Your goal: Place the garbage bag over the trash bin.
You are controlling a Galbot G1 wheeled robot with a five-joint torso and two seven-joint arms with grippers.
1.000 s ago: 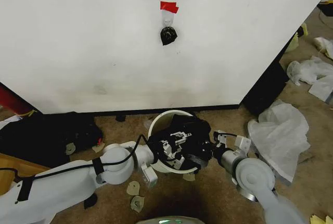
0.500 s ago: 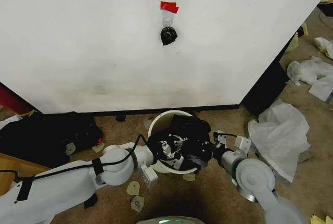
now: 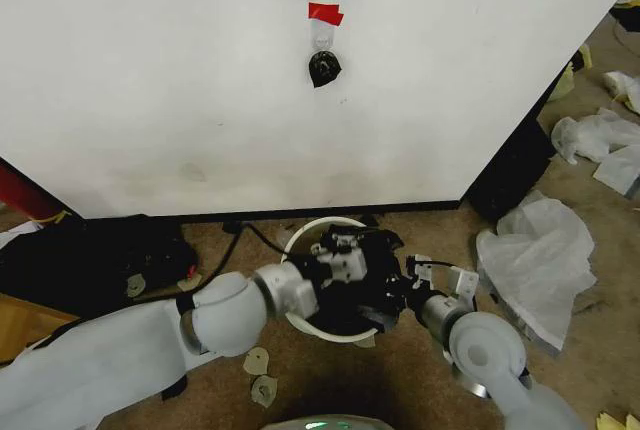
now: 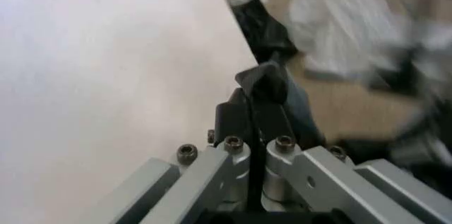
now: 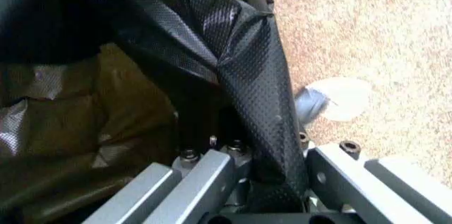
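Both pincers clamped (arms converging)

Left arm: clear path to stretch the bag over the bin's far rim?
Probably yes. The left gripper, shut on the garbage bag, sits above the trash bin; the far rim looks bare. The right gripper pins the near side.

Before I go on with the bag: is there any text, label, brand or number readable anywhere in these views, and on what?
None can be read.
Red tape piece on the white wall panel: blank.
Black plastic garbage bag, held by both the left gripper and the right gripper: no print.
Round white plastic trash bin: no visible label.
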